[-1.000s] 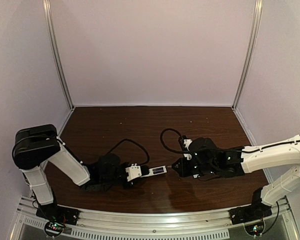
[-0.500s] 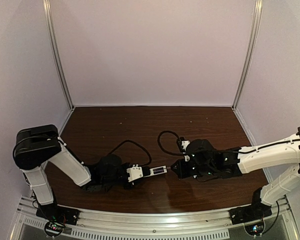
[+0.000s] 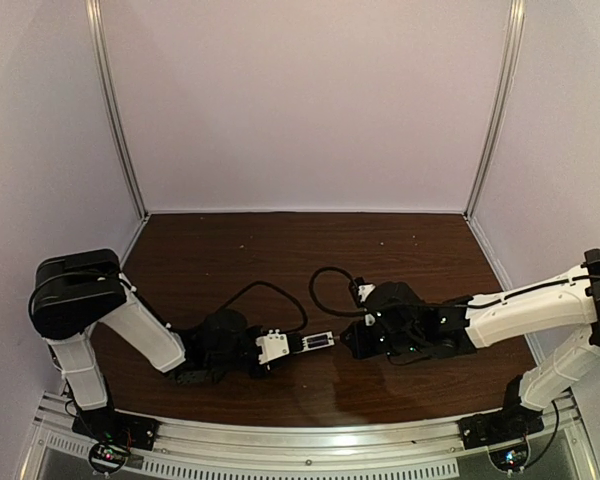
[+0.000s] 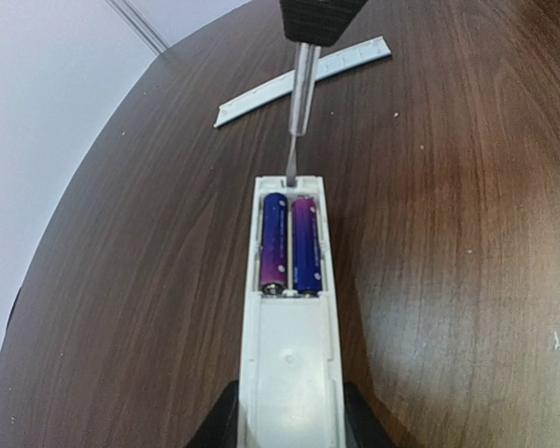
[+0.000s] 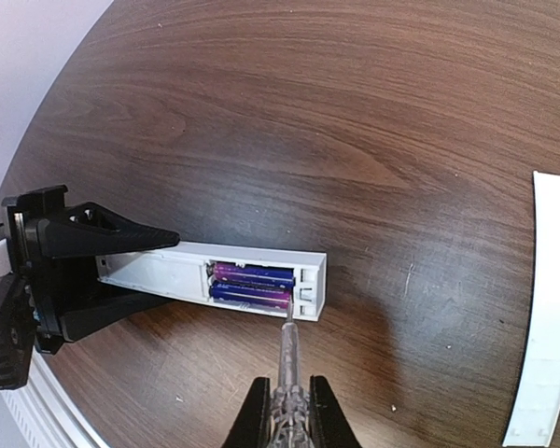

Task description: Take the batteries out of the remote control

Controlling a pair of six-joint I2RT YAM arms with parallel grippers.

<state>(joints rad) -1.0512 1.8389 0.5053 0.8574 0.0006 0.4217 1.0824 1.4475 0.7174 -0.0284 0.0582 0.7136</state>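
Your left gripper (image 4: 289, 425), partly closed, grips the remote control (image 4: 287, 364), whose batteries (image 4: 289, 245) lie inside it just ahead of that grip, and your right gripper (image 5: 285, 415), almost closed, clamps the screwdriver (image 5: 287, 359), its tip beside them.

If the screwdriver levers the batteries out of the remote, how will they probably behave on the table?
The batteries are smooth cylinders, so once free they will probably roll on the flat table. They sit snugly side by side in the remote control, so they may pop out suddenly. They look rigid, unlikely to bend.
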